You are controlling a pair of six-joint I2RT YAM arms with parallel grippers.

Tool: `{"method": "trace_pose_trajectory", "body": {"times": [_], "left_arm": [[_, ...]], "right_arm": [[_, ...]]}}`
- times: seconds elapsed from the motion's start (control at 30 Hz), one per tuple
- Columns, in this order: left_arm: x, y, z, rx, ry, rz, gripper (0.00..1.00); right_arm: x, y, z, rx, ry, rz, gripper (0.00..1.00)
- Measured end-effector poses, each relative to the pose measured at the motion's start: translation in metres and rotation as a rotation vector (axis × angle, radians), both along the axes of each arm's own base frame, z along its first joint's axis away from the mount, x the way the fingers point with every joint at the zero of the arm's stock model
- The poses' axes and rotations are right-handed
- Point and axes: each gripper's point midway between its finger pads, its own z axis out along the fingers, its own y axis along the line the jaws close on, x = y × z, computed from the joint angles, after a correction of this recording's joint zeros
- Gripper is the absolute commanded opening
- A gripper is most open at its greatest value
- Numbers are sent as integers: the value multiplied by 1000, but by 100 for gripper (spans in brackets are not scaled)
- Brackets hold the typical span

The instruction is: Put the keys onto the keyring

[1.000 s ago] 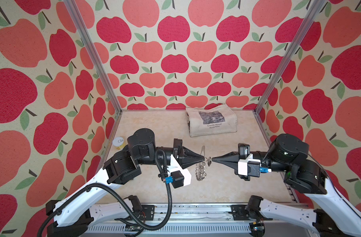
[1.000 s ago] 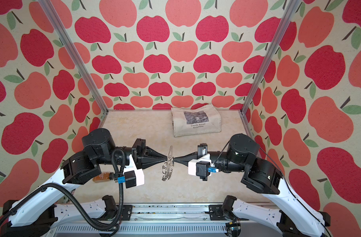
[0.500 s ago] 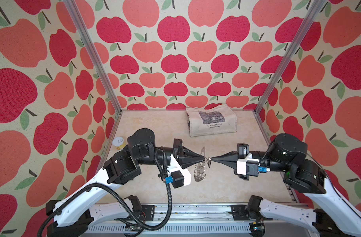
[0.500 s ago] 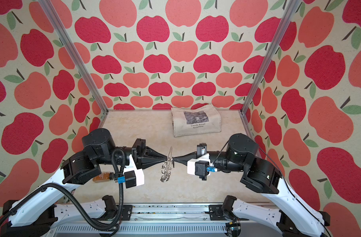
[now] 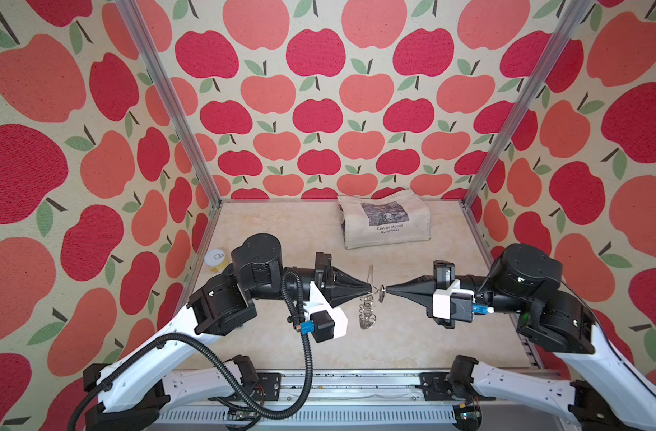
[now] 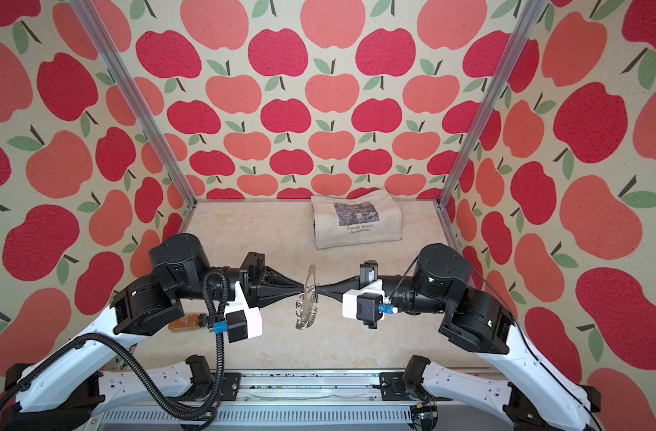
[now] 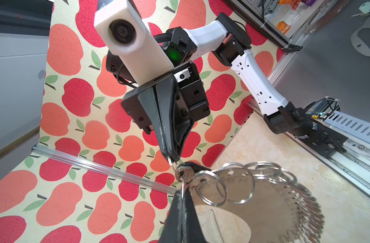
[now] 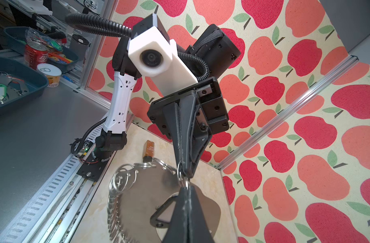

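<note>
Apple-wallpaper booth (image 5: 319, 112): left gripper (image 5: 370, 289) is pinching a ring on the keyring (image 5: 367, 319) mid-air, right gripper (image 5: 386, 290) is clamping the keys (image 7: 184, 173), tips nearly touching.

Apple-print walls (image 5: 319, 112) meet at aluminium corner posts (image 5: 174, 112) around a pale marbled floor (image 5: 281, 231), evenly lit.

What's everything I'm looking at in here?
table: one, pale marbled, underneath
walls: three, apple-patterned, around it
keyring: one, grey-tan plate fringed with silver rings, held in mid-air, centre
keys: one silver key with black tag, among the rings
tote bag: one, beige, back of table
can: one, yellow, by table's left edge
bottle: one, amber, lying on table's left side
left gripper: black, shut on the keyring
right gripper: black, shut on the keys
</note>
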Motion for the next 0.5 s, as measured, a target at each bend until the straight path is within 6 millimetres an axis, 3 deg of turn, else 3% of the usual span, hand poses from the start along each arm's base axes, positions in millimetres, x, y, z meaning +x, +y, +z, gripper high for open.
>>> {"method": "trace_pose_trajectory", "body": {"times": [0.5], "left_arm": [[-2, 0, 0, 0, -1, -6, 0]], "right_arm": [[0, 0, -4, -8, 5, 0, 0]]}}
